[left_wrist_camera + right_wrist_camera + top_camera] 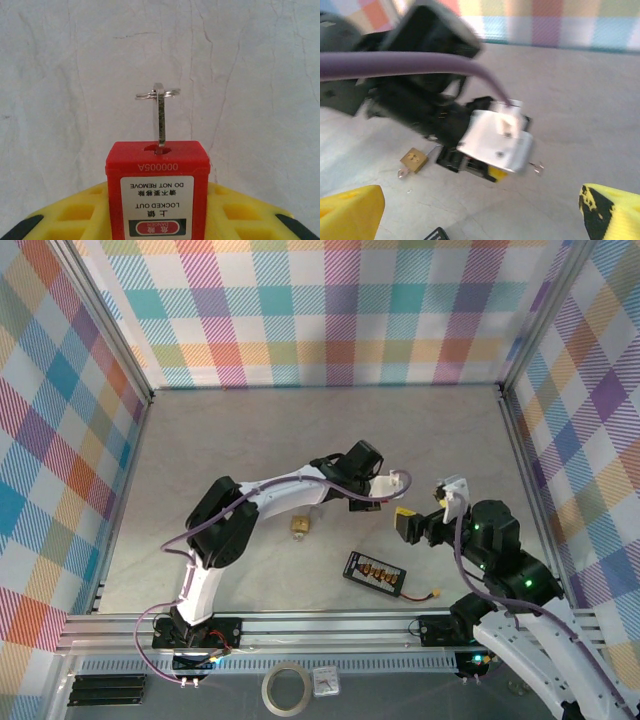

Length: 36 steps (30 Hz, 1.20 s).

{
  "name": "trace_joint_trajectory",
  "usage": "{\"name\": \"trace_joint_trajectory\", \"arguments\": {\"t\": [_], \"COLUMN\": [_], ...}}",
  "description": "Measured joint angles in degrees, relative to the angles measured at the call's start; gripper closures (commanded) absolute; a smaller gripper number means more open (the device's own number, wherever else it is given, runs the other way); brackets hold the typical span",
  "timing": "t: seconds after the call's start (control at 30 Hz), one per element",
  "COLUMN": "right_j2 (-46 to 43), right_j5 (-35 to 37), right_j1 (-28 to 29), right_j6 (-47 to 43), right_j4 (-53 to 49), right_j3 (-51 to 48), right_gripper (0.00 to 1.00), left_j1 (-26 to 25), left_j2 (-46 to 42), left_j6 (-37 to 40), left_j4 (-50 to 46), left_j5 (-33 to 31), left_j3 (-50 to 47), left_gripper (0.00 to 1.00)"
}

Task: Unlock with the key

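Red padlock [157, 192] with key [160, 117]; left-wrist close-up

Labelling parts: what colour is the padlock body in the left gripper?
The padlock is red; left wrist view shows it best.

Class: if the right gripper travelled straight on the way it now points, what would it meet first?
Most likely the left gripper and its white wrist mount, ahead between the fingers of the open right gripper. The key standing out of the held red padlock lies near that line; blur leaves depth unclear.
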Motion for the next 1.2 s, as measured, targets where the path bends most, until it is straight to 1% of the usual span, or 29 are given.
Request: {"name": "trace_joint_trajectory", "arguments": {"t": [0.1,0.17,0.23,0.3,0.33,0.4,0.47,0.53,0.67,0.73,0.83,1.0,1.2], "right_j2": [0.1,1.7,5.1,9.6,12.5,18.6,24.3,27.3,28.1,28.7,30.6,31.7,32.1], "right_j5": [1.7,0.8,-1.8,-8.5,-13.3,-20.6,-27.6,-32.8,-40.6,-42.9,-44.9,-45.9,-45.1], "right_j1": [-3.1,-6.4,-10.8,-16.3,-18.9,-21.6,-22.0,-22.0,-22.0,-21.8,-21.7,-21.6,-21.6], "right_j6": [6.3,10.1,13.4,15.8,17.0,18.1,18.3,18.3,17.4,16.3,15.0,13.2,10.7], "right_j4": [-2.2,-3.7,-4.3,-3.8,-3.0,-1.8,-0.5,0.3,1.9,2.0,1.8,1.5,-0.3], "right_j3": [2.3,4.5,6.9,8.2,8.3,8.3,8.2,7.9,7.9,7.9,7.9,7.0,6.7], "right_gripper": [0.01,0.00,0.03,0.10,0.13,0.14,0.12,0.12,0.10,0.11,0.12,0.13,0.13], "left_j1": [0.2,0.2,0.2,0.2,0.1,-0.2,-0.6,-1.0,-2.4,-3.1,-3.2,-3.4,-3.9], "left_j2": [-5.2,-9.0,-12.7,-16.3,-18.2,-20.9,-22.8,-23.6,-23.6,-23.6,-23.6,-23.6,-23.5], "left_j6": [-1.2,-2.1,-3.0,-3.9,-4.1,-4.5,-5.3,-5.8,-6.4,-6.8,-7.1,-7.1,-7.0], "left_j4": [2.5,3.6,5.1,6.3,6.8,7.3,8.0,8.1,7.6,7.4,6.0,3.1,0.7], "left_j5": [0.0,0.1,0.2,0.5,0.7,0.7,1.0,1.4,1.9,2.2,2.2,2.3,2.5], "left_j3": [-6.1,-8.8,-10.8,-12.8,-13.7,-14.9,-16.1,-16.8,-17.2,-17.2,-17.2,-17.0,-16.3], "left_gripper": [1.00,1.00,1.00,1.00,1.00,1.00,1.00,1.00,1.00,1.00,1.00,1.00,1.00]}}
